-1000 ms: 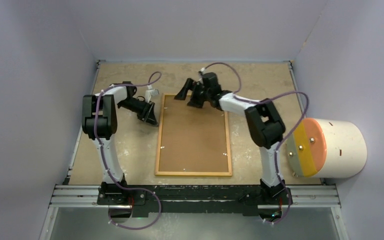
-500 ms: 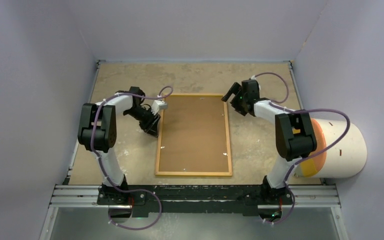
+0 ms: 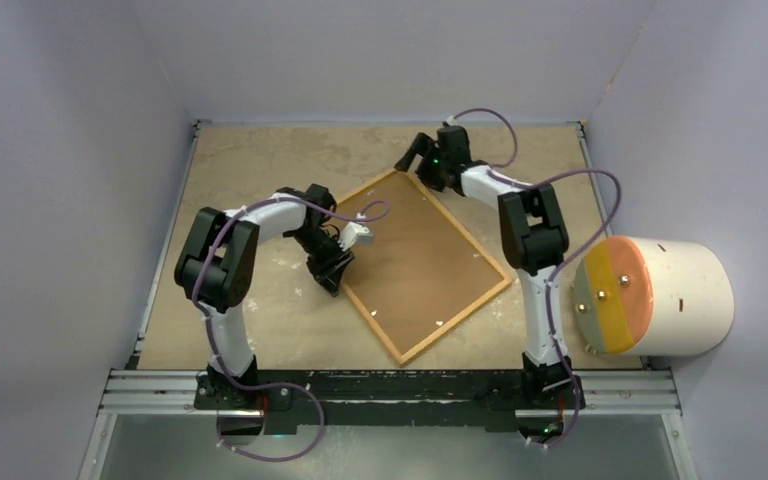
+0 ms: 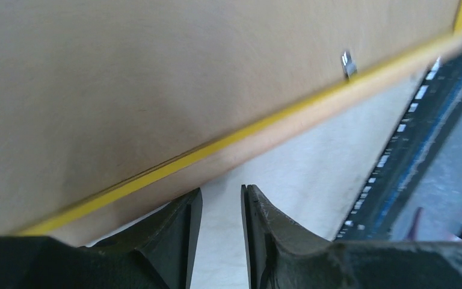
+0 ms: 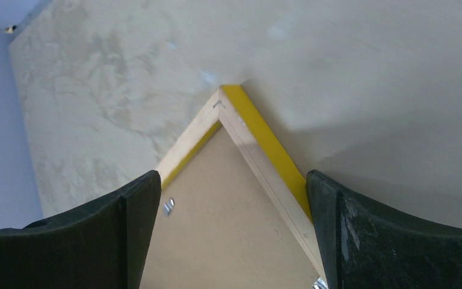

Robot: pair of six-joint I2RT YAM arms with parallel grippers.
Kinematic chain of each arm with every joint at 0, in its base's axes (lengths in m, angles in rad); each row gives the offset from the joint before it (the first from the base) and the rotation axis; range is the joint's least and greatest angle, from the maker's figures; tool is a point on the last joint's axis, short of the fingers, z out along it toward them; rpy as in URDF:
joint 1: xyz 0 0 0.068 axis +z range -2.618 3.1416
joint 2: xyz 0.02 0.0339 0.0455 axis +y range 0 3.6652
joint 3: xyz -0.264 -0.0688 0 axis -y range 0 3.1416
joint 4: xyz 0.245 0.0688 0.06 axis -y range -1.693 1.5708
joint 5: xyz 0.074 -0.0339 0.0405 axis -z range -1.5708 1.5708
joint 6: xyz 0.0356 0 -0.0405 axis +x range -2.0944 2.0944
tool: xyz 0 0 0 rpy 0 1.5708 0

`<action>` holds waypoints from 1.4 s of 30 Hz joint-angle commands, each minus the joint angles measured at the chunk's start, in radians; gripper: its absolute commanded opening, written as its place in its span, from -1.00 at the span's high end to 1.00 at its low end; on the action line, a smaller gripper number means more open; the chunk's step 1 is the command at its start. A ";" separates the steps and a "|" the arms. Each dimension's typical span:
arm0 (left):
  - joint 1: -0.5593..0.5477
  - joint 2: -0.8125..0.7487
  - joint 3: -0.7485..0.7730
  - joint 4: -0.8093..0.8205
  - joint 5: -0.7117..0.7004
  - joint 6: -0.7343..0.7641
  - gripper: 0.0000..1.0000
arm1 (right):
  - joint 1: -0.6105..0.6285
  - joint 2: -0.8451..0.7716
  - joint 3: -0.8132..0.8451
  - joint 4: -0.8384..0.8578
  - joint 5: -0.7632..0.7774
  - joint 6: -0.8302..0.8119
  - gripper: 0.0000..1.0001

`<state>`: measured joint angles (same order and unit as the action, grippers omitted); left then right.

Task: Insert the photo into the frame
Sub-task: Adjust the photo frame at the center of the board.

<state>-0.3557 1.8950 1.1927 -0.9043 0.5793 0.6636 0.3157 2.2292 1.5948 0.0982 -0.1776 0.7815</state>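
Note:
The frame lies back-up and diagonal on the table, yellow trim showing along its wood edge. A brown backing board fills it. The photo is hidden. My left gripper sits at the frame's left edge. Its jaws stand a narrow gap apart with only table between them, and the left fingertip is right at the wood edge. My right gripper is wide open, its fingers straddling the frame's far corner without closing on it.
A white cylinder with an orange, yellow and grey face lies at the right edge of the table. A black rail runs along the near edge. Small metal tabs stick up from the frame's back. Walls enclose three sides.
The frame has swung from square-on to diagonal. My left gripper moved right and nearer along its left edge. My right gripper went right, then back left to the far corner.

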 commanded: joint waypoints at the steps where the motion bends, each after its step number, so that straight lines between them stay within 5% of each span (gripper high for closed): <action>1: -0.099 0.112 0.024 0.135 -0.004 -0.024 0.24 | 0.184 0.145 0.298 -0.156 -0.250 0.016 -0.81; 8: -0.119 0.071 0.072 0.003 0.102 0.027 -0.08 | 0.263 0.319 0.609 -0.246 -0.429 -0.014 -0.80; 14: -0.119 -0.016 0.074 -0.100 0.119 0.097 -0.43 | 0.284 0.276 0.532 -0.235 -0.481 -0.044 -0.79; 23: -0.021 -0.122 0.181 -0.353 0.131 0.258 -0.51 | 0.214 0.086 0.412 -0.229 -0.267 -0.100 -0.91; 28: 0.156 -0.118 0.305 -0.412 0.106 0.339 -0.49 | 0.195 0.013 0.365 -0.210 -0.243 -0.084 -0.89; 34: 0.414 0.113 0.526 -0.189 0.088 0.063 -0.13 | 0.195 -0.046 0.255 -0.148 -0.210 -0.040 -0.74; 36: 0.449 0.203 0.588 -0.125 0.092 -0.037 0.07 | 0.195 -0.064 0.219 -0.141 -0.208 -0.038 -0.70; 42: 0.460 0.276 0.575 0.057 0.181 -0.166 0.10 | 0.195 -0.140 0.079 -0.078 -0.221 -0.030 -0.64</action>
<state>0.1242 2.1639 1.7592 -0.9668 0.6701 0.6308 0.5114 2.1788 1.7378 -0.0399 -0.4049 0.7399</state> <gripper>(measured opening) 0.450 0.827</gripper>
